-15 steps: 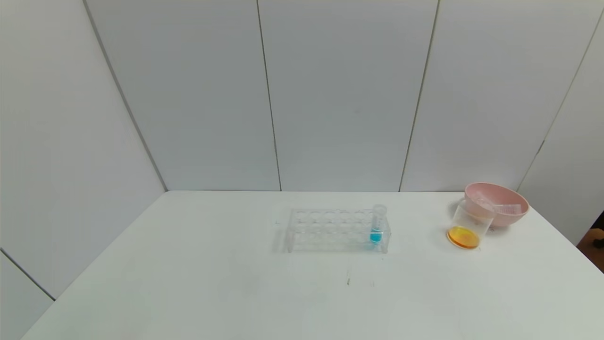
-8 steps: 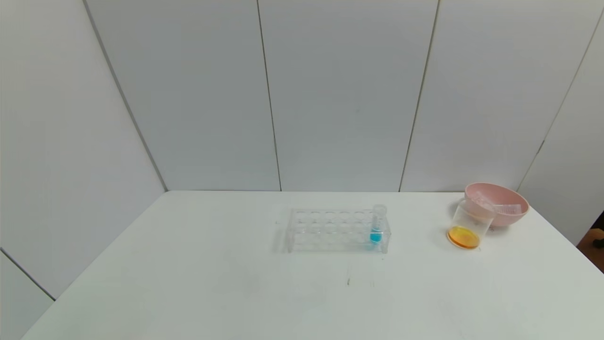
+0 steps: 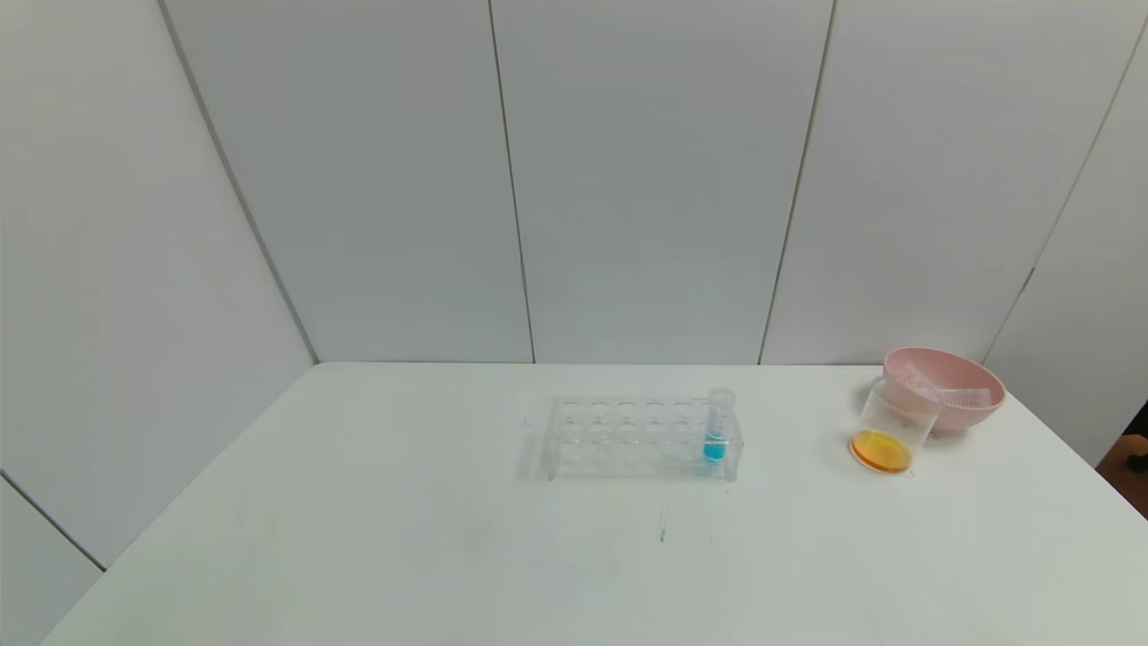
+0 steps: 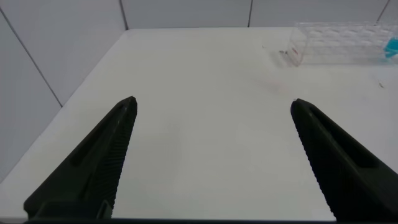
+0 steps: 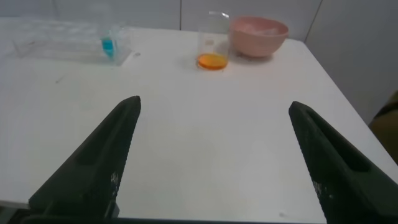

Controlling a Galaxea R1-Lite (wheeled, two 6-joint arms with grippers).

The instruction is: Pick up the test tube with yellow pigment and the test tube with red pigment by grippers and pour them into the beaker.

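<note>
The beaker (image 3: pixel 888 429) stands at the right of the white table, touching the pink bowl (image 3: pixel 964 408), with orange liquid in its bottom. It also shows in the right wrist view (image 5: pixel 212 46). No tube with yellow or red liquid shows. Clear tubes (image 3: pixel 951 393) that look empty lie in the bowl. My left gripper (image 4: pixel 213 102) is open and empty over the table's left part, far from the rack. My right gripper (image 5: pixel 214 99) is open and empty over the table's near right part, well short of the beaker. Neither gripper shows in the head view.
A clear tube rack (image 3: pixel 641 438) stands mid-table with one tube of blue liquid (image 3: pixel 716 431) at its right end. The rack also shows in the left wrist view (image 4: pixel 342 40) and the right wrist view (image 5: pixel 62 40). Grey panel walls close the back and left.
</note>
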